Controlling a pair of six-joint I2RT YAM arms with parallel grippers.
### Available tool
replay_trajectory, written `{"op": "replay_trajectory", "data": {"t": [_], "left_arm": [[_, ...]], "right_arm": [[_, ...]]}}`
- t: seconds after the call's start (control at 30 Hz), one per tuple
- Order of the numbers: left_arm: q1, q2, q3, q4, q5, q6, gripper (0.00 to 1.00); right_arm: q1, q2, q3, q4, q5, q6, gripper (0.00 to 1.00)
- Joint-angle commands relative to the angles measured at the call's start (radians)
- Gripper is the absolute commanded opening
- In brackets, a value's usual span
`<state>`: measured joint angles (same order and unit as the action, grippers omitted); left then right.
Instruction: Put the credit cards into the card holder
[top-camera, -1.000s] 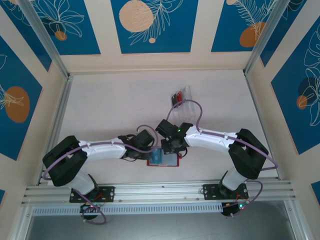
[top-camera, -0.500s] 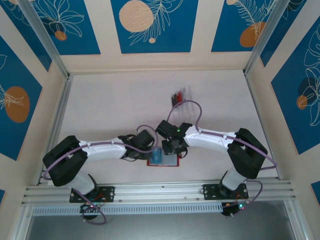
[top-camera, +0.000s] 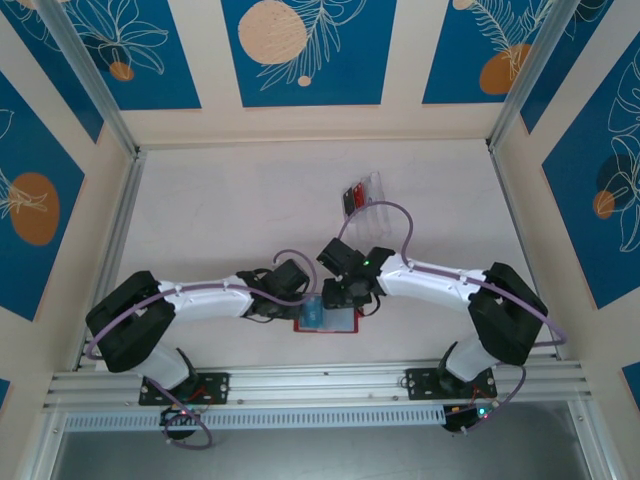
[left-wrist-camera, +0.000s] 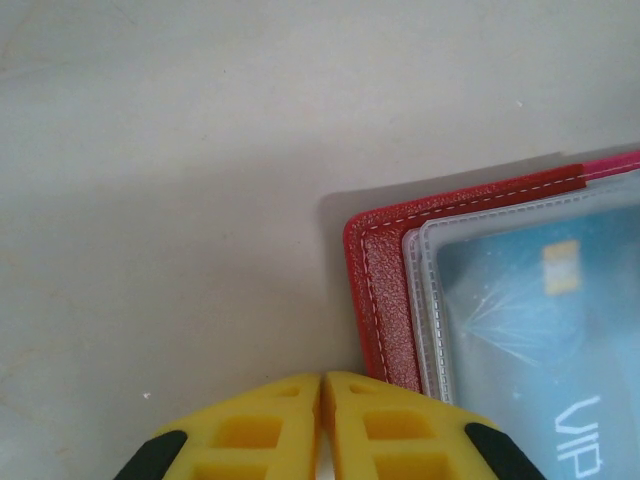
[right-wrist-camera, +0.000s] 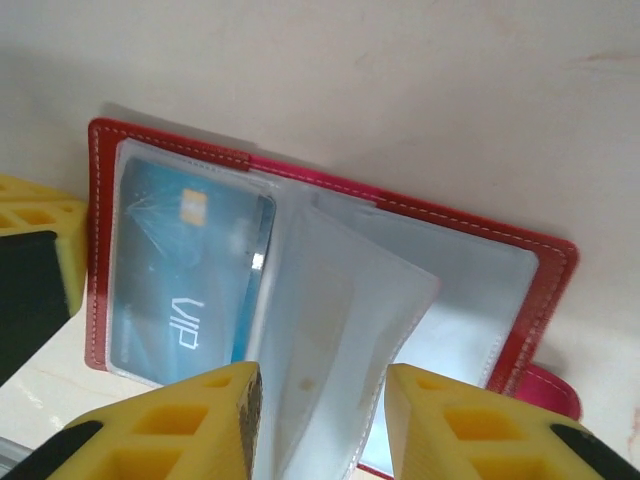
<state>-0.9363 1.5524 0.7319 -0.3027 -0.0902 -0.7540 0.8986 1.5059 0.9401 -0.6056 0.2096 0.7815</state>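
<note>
Your left gripper (left-wrist-camera: 322, 392), jaws clenched on nothing, sits at the card holder's (left-wrist-camera: 385, 300) 9 o'clock edge. Your right gripper (right-wrist-camera: 320, 378) stands released astride a clear sleeve (right-wrist-camera: 335, 300), with the blue card (right-wrist-camera: 185, 275) sleeved beside it. At 12 o'clock beyond, the clear tray (top-camera: 372, 208) holds red and black cards (top-camera: 351, 195).

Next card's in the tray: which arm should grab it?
Right. The right gripper is open over the wallet, and the tray with cards lies just beyond it. The left gripper is shut at the wallet's edge.
</note>
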Motion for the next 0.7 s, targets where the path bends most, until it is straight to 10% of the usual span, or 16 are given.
{"op": "replay_trajectory", "data": {"t": [0.0, 0.67], "left_arm": [[-0.049, 0.088, -0.012, 0.259, 0.147, -0.018, 0.11], [-0.048, 0.098, -0.008, 0.258, 0.149, -0.015, 0.11]], "right_arm": [[-0.03, -0.089, -0.054, -0.018, 0.051, 0.067, 0.42], [-0.012, 0.141, 0.063, -0.048, 0.128, -0.057, 0.37]]}}
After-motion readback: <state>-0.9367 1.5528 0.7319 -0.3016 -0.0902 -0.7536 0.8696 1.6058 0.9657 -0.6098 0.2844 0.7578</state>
